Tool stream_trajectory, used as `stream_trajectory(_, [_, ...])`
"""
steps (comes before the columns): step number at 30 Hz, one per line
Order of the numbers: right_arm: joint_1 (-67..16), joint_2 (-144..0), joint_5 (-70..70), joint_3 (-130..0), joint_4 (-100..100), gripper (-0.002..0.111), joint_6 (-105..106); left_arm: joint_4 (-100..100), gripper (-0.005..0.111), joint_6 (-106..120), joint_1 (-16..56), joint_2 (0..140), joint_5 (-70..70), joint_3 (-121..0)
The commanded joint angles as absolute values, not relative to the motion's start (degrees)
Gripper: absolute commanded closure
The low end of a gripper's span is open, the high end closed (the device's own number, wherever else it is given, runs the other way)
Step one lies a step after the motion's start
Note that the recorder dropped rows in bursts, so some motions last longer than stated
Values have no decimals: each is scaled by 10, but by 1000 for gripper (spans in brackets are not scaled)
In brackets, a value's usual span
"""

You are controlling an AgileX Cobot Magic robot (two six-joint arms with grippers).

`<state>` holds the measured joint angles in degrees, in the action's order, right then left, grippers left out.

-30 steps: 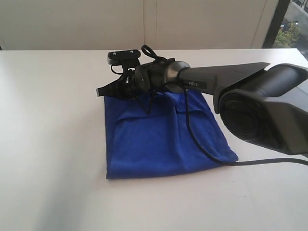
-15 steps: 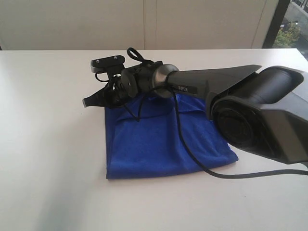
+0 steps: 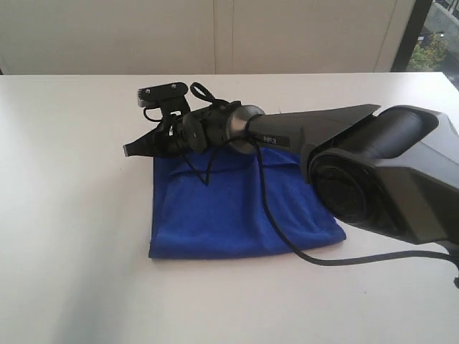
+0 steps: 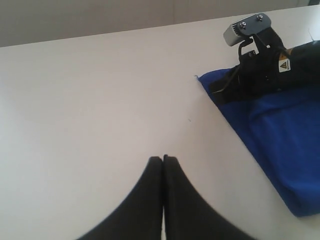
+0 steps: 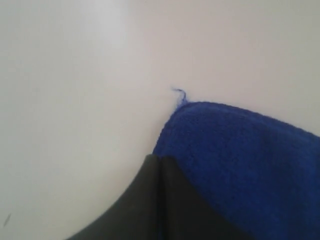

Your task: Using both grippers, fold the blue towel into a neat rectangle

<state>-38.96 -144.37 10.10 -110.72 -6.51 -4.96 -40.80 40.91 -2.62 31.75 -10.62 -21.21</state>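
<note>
Two claws are seen, each pressed together with nothing between its fingers. The right claw (image 5: 157, 160) is poised at the far left corner of the blue towel (image 3: 229, 215), its closed tips pointing past that corner over bare tabletop (image 3: 72, 229). In the right wrist view the cloth is seen just beside and below one finger; whether it is touched cannot be told. A grey-black camera block (image 3: 163, 92) is carried above this claw, and the right arm (image 3: 358, 172) is stretched low across the towel's far edge from the right of the exterior view. A black cable (image 3: 276, 215) is draped from the wrist over the cloth and off near its front right corner. The left claw (image 4: 163, 160) is poised over bare tabletop, well apart from the towel's left edge.

Wide open room is left on the tabletop to the left of the towel and in front of it; behind it, more bare surface runs to a pale wall (image 3: 107, 36).

The towel is laid flat near the middle of the tabletop, folded to a roughly square shape. Its near edge is fairly straight, its left edge slants a little, and a crease is shown across the far part. The corner by the right claw is rounded, and a loose thread (image 5: 180, 92) curls off it.
</note>
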Motion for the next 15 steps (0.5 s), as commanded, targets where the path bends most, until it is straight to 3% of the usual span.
stream_trajectory(1, [-369, -1454, 94, -1107, -61, 108, -68, -415, 107, 408, -27, 314, -108, -207])
stream_trajectory(15, [-357, -1451, 51, -1107, -63, 108, -80, -415, 107, 408, -27, 314, -108, -207])
